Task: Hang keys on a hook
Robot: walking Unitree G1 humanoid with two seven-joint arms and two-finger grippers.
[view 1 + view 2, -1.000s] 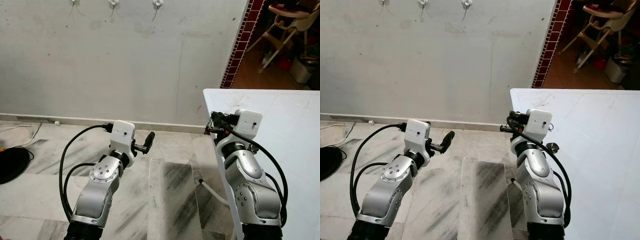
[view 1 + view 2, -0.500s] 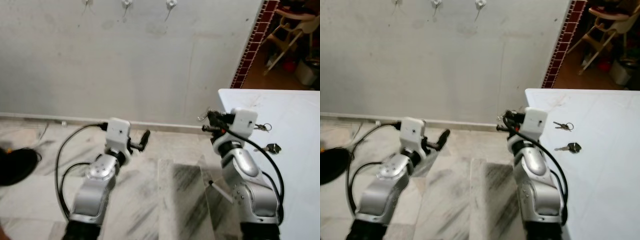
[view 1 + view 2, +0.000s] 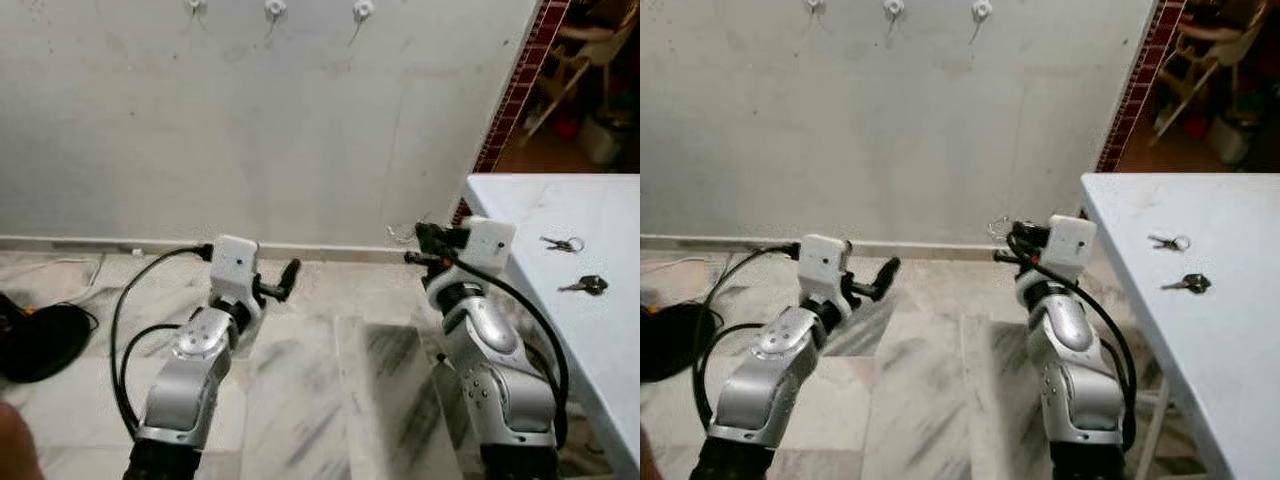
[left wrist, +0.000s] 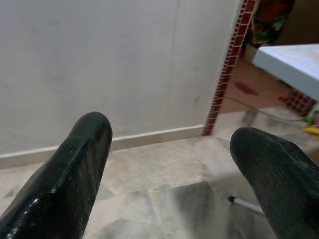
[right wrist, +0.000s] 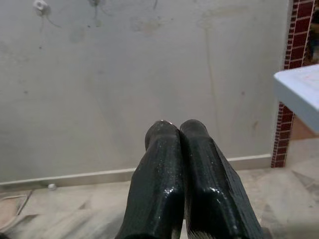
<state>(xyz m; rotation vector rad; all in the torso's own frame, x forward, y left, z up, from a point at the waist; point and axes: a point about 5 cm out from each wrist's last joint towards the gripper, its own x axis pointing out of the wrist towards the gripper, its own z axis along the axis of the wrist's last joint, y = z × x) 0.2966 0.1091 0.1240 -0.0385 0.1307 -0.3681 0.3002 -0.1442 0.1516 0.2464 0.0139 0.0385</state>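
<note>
Keys point(image 3: 562, 243) lie on white table point(image 3: 620, 330); hooks point(image 3: 275, 8) on wall

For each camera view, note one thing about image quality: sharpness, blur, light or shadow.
Left eye view: slightly soft from motion, keys on the table still readable. Right eye view: similar softness, hooks small and smeared. Left wrist view: evenly lit wall, the open left gripper has dark, fairly sharp fingers. Right wrist view: sharper, glints on the shut right gripper.
</note>
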